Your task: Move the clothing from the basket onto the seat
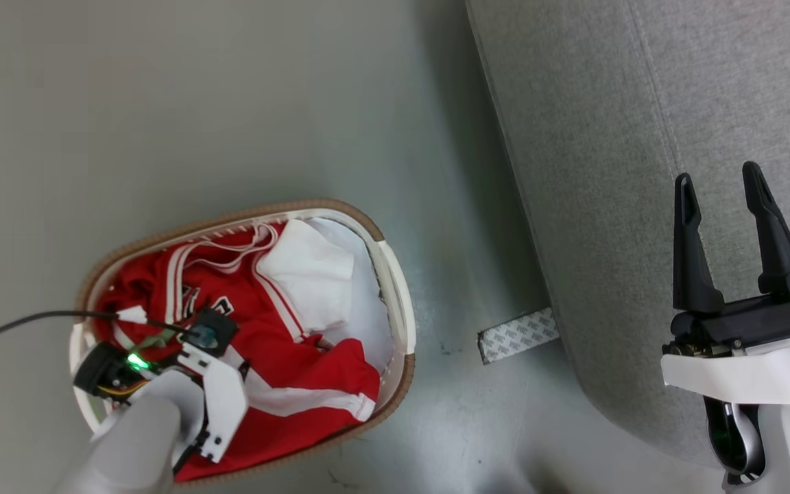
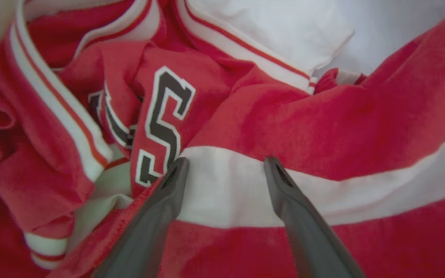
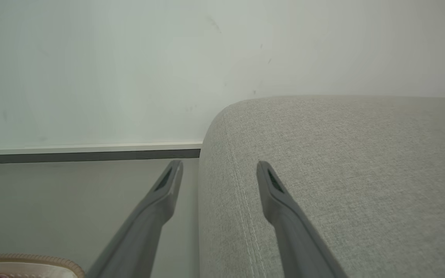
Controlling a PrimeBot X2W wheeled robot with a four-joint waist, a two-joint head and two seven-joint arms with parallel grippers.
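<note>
Progress check: barely started, I'd say. The jersey sits bunched up inside the basket, with nothing on the visible part of the sofa. Down in the basket, the left gripper has its fingers spread over a white stripe, pinching nothing. Over the sofa, the right gripper hangs wide and empty. Grab, lift and carry-over all look left to do.

grey floor with basket, seat and small patterned strip

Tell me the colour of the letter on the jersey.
Black letter with white outline; left wrist view shows it best.
</note>
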